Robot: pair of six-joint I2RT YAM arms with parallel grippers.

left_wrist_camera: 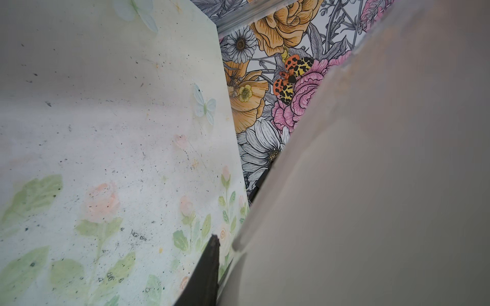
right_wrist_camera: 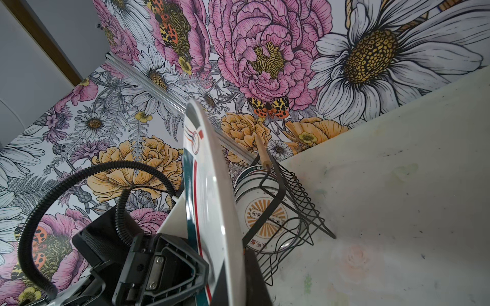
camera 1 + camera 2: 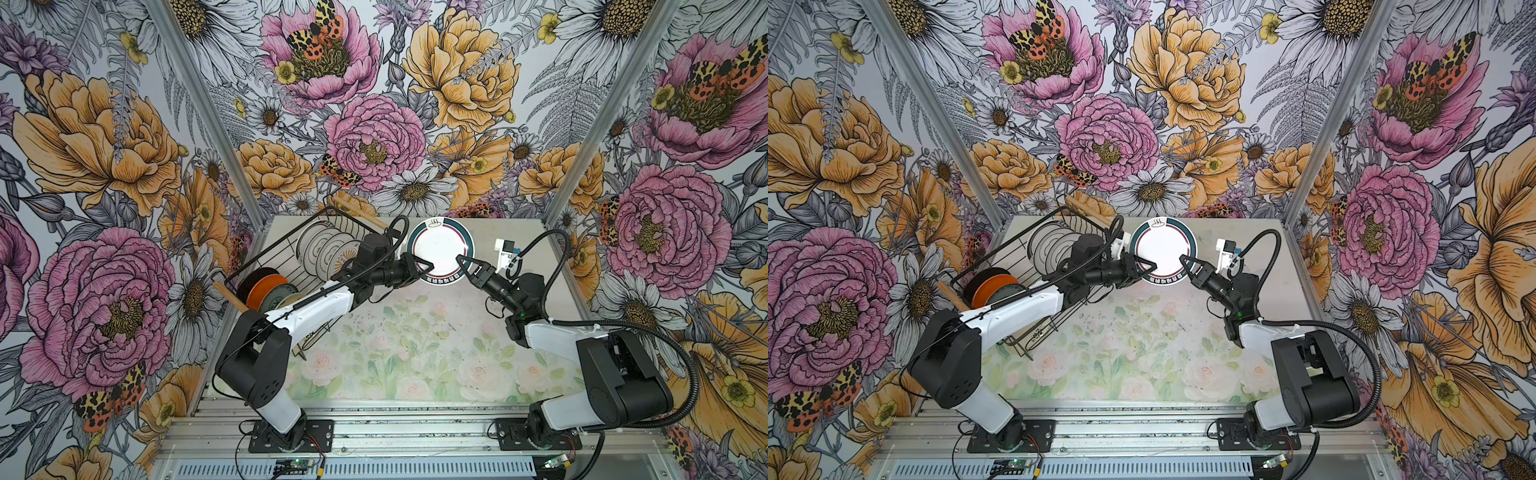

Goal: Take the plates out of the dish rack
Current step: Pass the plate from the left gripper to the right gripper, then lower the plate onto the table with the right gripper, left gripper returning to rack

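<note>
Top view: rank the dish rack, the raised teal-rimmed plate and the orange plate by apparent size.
1. dish rack
2. teal-rimmed plate, raised nearer the camera, so flattered
3. orange plate, edge-on and partly hidden, so unsure

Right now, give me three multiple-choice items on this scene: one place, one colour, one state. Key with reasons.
1. Held plate, relative to the rack? A) inside it B) under it C) outside it, between both grippers
2. Plate's rim colour? A) teal B) orange C) pink
3. Right gripper? A) open, clear of plate B) shut on plate's rim C) out of view

C: both top views show it right of the rack, with the left gripper and right gripper at its edge.
A: a teal band rings the white centre.
B: its tips close on the rim in both top views.
</note>
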